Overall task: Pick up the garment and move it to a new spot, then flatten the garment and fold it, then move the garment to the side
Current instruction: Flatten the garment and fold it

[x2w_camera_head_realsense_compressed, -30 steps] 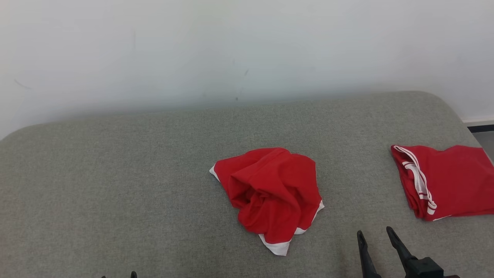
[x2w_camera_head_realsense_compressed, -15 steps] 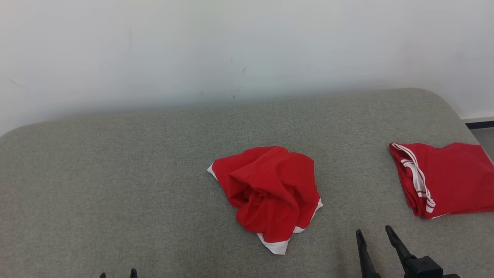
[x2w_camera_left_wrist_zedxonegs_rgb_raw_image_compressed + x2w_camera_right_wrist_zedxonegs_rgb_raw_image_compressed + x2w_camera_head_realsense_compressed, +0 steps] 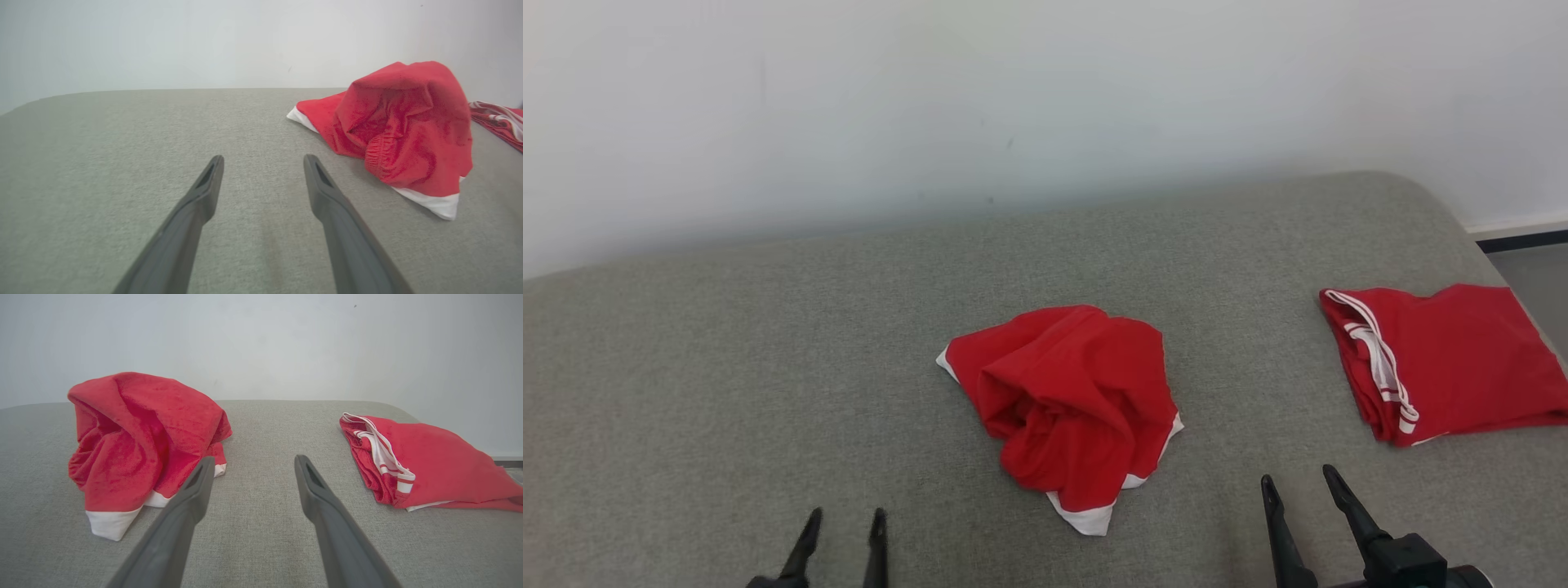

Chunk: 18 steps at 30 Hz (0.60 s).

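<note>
At the middle of a grey woven-fabric padded surface (image 3: pixel 727 367) lies a crumpled red cloth garment with white trim (image 3: pixel 1066 408), heaped in loose folds with a white hem corner pointing toward the robot. It may be a pair of shorts, since a gathered band shows in the left wrist view, but it is too bunched to be sure. Well to the right of this heap, near the surface's right edge, a second red garment with white striped edging (image 3: pixel 1437 359) lies folded flat. A plain white wall (image 3: pixel 1013 98) stands behind the heap.

The left gripper (image 3: pixel 847 514) sits nearer the robot than the heap and to its left, its two dark fingers apart and empty. The right gripper (image 3: pixel 1298 476) sits nearer the robot and to the heap's right, fingers likewise spread with nothing between them. Neither touches the cloth.

The first step, picking up the garment, seems not yet begun. The next move likely calls for one or both grippers to reach in toward the heap, lower onto a raised fold or the white hem, and close before lifting.
</note>
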Motion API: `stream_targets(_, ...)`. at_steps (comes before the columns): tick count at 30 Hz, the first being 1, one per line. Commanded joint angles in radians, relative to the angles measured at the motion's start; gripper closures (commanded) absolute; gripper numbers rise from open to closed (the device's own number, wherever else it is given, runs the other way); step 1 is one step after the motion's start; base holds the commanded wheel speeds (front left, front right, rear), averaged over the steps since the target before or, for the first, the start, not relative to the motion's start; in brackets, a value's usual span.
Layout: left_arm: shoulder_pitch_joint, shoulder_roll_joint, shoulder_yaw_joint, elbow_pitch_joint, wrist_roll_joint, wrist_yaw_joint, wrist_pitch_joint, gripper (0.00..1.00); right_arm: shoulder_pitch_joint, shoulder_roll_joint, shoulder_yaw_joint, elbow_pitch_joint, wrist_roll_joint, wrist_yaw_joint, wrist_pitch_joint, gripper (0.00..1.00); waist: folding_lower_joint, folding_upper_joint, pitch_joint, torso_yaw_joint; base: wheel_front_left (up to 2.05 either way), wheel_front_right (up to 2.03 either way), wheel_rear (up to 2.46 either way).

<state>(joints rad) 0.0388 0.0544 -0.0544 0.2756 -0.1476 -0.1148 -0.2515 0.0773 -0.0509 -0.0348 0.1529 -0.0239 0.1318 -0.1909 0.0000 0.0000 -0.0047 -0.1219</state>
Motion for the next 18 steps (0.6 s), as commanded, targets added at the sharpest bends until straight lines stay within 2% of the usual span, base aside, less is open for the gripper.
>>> stream_targets(1,-0.024,-0.001,-0.013,0.008,0.007,-0.004,0.005,0.0,-0.006,0.002,0.0,-0.002,-0.004,-0.003,-0.004,0.0,0.0,0.0,0.009,-0.019,0.0,0.0,0.0)
stream_targets(10,-0.255,0.013,-0.197,0.168,-0.127,-0.015,0.19,0.0,-0.029,0.002,0.004,-0.004,-0.007,-0.003,-0.005,0.0,0.0,0.0,0.054,-0.124,0.0,0.0,0.0)
stream_targets(14,-0.318,0.057,-0.255,0.234,-0.182,-0.015,0.263,0.0,-0.04,0.003,0.01,0.003,-0.002,-0.003,-0.012,0.0,0.0,0.0,0.07,-0.174,0.0,0.0,0.0)
stream_targets(18,-0.354,0.118,-0.306,0.273,-0.203,-0.015,0.292,0.0,-0.045,0.002,0.008,0.011,0.002,-0.003,-0.018,0.0,0.0,0.0,0.081,-0.212,0.0,0.0,0.0)
